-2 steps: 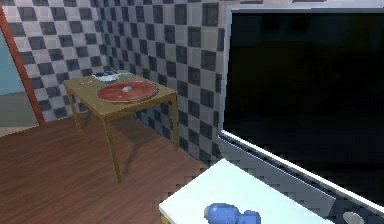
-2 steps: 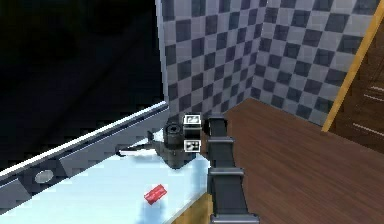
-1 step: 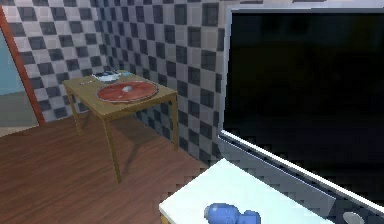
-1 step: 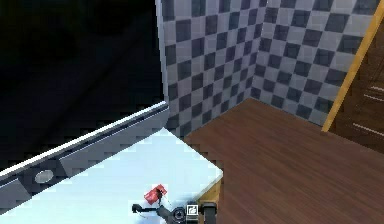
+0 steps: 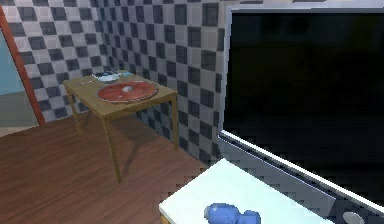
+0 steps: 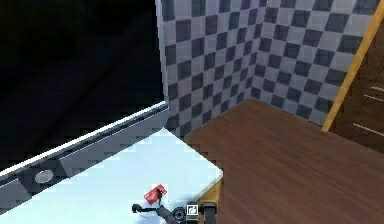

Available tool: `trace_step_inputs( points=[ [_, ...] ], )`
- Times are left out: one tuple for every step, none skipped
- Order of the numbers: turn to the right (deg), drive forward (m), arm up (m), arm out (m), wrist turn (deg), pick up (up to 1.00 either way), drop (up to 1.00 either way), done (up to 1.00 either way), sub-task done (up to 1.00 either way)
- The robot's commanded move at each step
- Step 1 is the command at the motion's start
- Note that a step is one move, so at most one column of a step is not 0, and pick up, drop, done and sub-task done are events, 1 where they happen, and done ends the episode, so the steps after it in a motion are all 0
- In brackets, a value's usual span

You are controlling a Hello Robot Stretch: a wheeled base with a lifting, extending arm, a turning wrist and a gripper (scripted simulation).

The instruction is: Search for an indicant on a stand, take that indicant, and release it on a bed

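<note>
Walls (image 6: 220, 60) in grey check and a plank floor (image 6: 290, 140) surround a white stand top (image 6: 120, 175) under a big dark television (image 6: 70, 70). I see the gripper (image 6: 142, 207) at the arm side view's bottom edge, a small red object (image 6: 153, 194) at it with that top behind; whether it's held, I can't tell. Forward, a blue lump (image 5: 232, 215) is cut off by the bottom edge.

No legible text, label, number or sign anywhere.
</note>
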Motion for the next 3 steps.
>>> trace_step_inputs(
  points=[
    [0.0, 0.0, 0.1, 0.0, 0.0, 0.0, 0.0, 0.0, 0.0],
    [0.0, 0.0, 0.3, 0.0, 0.0, 0.0, 0.0, 0.0, 0.0],
    [0.0, 0.0, 0.0, 0.0, -45.0, 0.0, 0.0, 0.0, 0.0]
  ],
)
